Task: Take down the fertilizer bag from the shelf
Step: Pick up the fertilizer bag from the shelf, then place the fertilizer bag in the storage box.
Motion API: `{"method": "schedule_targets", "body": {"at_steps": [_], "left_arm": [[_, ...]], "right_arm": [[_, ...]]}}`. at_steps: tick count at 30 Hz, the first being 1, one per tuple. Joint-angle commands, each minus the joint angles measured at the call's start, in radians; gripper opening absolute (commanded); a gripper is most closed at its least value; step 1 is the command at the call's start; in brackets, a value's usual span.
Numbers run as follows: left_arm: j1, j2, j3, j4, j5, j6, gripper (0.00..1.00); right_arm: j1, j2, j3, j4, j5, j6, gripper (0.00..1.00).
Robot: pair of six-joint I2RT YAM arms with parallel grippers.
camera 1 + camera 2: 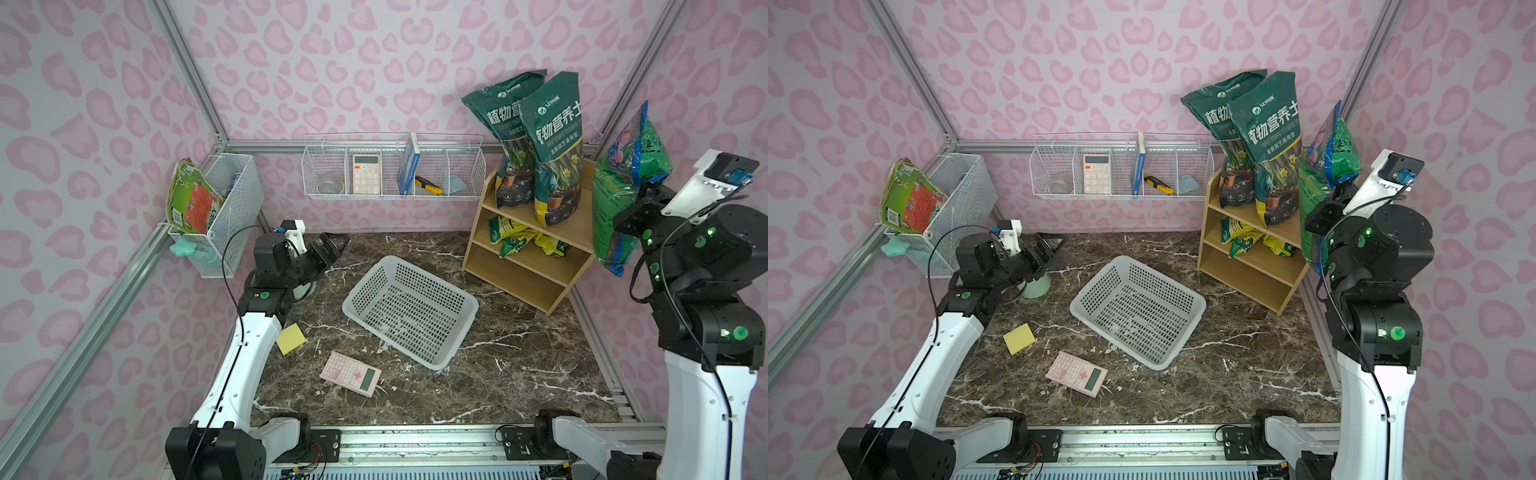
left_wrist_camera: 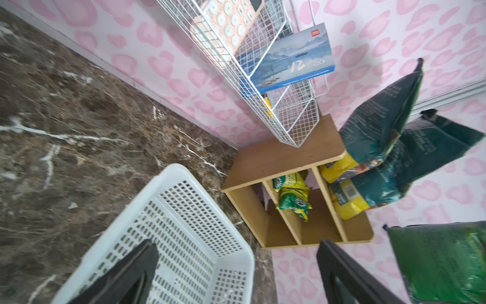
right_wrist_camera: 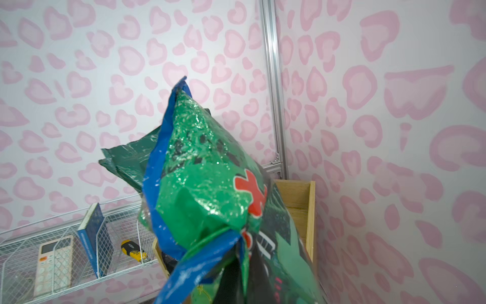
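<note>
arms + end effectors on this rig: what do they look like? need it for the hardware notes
Left arm and right arm: white link shells, black joint housings with round green markers, a black cable looped along each. White wrist camera mount with blue connector. Left end effector: black fingers.

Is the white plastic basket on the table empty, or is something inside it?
Empty. In both top views the basket shows only its bare perforated floor, and nothing lies inside it.

I run this rig inside a staged lab cell. Aluminium framing (image 1: 195, 79) holds pink printed walls (image 1: 353, 54); a mounting rail (image 1: 415, 442) runs at six o'clock.
</note>
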Motion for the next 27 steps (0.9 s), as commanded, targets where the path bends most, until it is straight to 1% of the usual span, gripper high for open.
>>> {"method": "schedule_targets", "body": {"at_steps": [1,2,3,4,5,6,7,8,9,10,11,12,13,14,15,17,18,20,22,27], "left_arm": [[0.033,0.048,0.132,-0.196,0.159,-0.063,0.99],[0.057,0.063,0.184,-0.251,0.16,-0.011,0.99],[0.074,0.07,0.237,-0.332,0.132,0.065,0.99],[0.082,0.071,0.272,-0.414,0.078,0.141,0.99],[0.083,0.063,0.309,-0.496,-0.008,0.23,0.99],[0.107,0.045,0.298,-0.538,-0.054,0.277,0.99],[0.145,0.024,0.27,-0.522,-0.022,0.235,0.99],[0.184,-0.005,0.205,-0.454,0.068,0.212,0.99],[0.203,-0.031,0.17,-0.401,0.111,0.208,0.99],[0.215,-0.045,0.168,-0.391,0.124,0.218,0.99],[0.224,-0.051,0.189,-0.406,0.117,0.264,0.99],[0.233,-0.048,0.226,-0.452,0.084,0.32,0.99],[0.243,-0.04,0.252,-0.503,0.054,0.356,0.99],[0.251,-0.035,0.255,-0.518,0.048,0.367,0.99],[0.256,-0.033,0.238,-0.481,0.083,0.351,0.99],[0.26,-0.017,0.194,-0.403,0.18,0.317,0.99],[0.259,-0.001,0.195,-0.402,0.201,0.317,0.99],[0.264,0.017,0.197,-0.43,0.188,0.331,0.99],[0.276,0.027,0.196,-0.442,0.188,0.335,0.99],[0.324,0.024,0.169,-0.403,0.22,0.31,0.99]], "right_arm": [[0.034,-0.051,-0.045,0.196,-0.067,0.035,0.0],[0.046,-0.056,-0.054,0.193,-0.089,0.048,0.0],[0.06,-0.054,-0.058,0.185,-0.112,0.059,0.0],[0.07,-0.051,-0.064,0.183,-0.128,0.061,0.0],[0.09,-0.048,-0.076,0.185,-0.143,0.065,0.0],[0.113,-0.045,-0.09,0.188,-0.144,0.068,0.0],[0.144,-0.043,-0.105,0.194,-0.134,0.065,0.0],[0.187,-0.044,-0.128,0.208,-0.098,0.058,0.0],[0.24,-0.047,-0.154,0.223,-0.051,0.048,0.0],[0.291,-0.047,-0.176,0.237,-0.007,0.034,0.0],[0.359,-0.043,-0.198,0.25,0.049,0.014,0.0],[0.44,-0.032,-0.217,0.263,0.118,-0.012,0.0],[0.536,-0.016,-0.24,0.283,0.228,-0.05,0.0],[0.627,0.0,-0.259,0.309,0.325,-0.092,0.0],[0.74,0.023,-0.283,0.359,0.429,-0.144,0.0],[0.88,0.071,-0.333,0.462,0.568,-0.217,0.0],[0.925,0.103,-0.35,0.511,0.602,-0.235,0.0],[0.956,0.175,-0.348,0.545,0.592,-0.211,0.0],[0.958,0.252,-0.335,0.553,0.568,-0.16,0.0],[0.954,0.418,-0.343,0.638,0.551,-0.089,0.0]]}}
